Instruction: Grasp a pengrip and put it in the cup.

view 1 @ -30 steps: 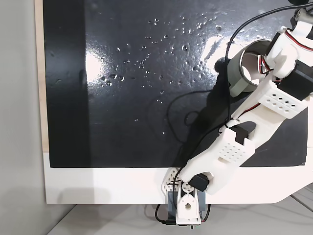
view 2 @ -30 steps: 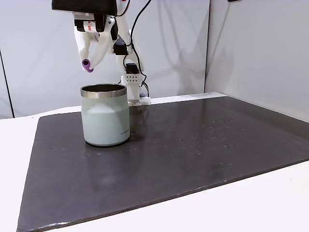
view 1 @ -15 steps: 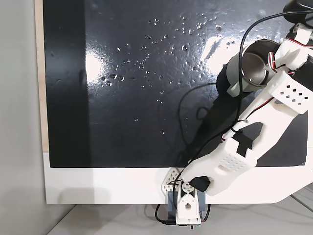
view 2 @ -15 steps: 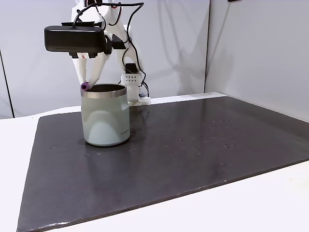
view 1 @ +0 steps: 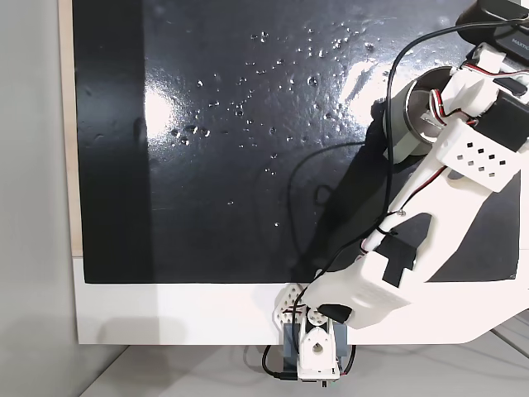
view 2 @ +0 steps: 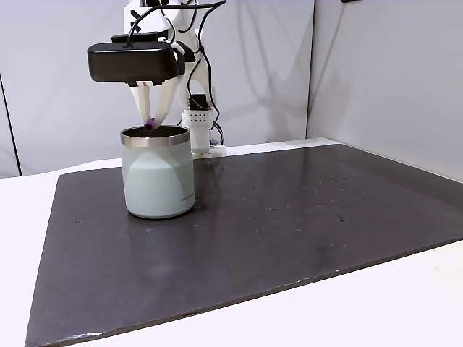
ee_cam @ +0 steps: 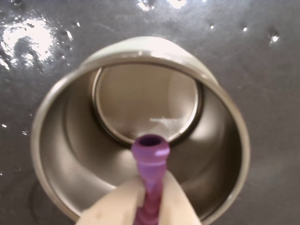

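Gripper [ee_cam: 149, 199] pinching the pengrip [ee_cam: 150, 154], white fingers [ee_cam: 117, 206] pressed against its lower end in the wrist view, purple tube sticking out past the tips with its open end toward the cup's bottom. Held directly over the mouth of the cup [ee_cam: 70, 140], shiny metal inside and round floor visible beneath it. In a fixed view from the side, gripper [view 2: 150, 124] pointing down at the cup [view 2: 158, 181], pengrip [view 2: 150, 125] right at rim level, just inside the steel rim. Cup standing upright on a dark mat [view 2: 289, 231]. In a fixed view from above, arm [view 1: 430, 207] reaching to the mat's right side, partly covering the cup [view 1: 411, 112].
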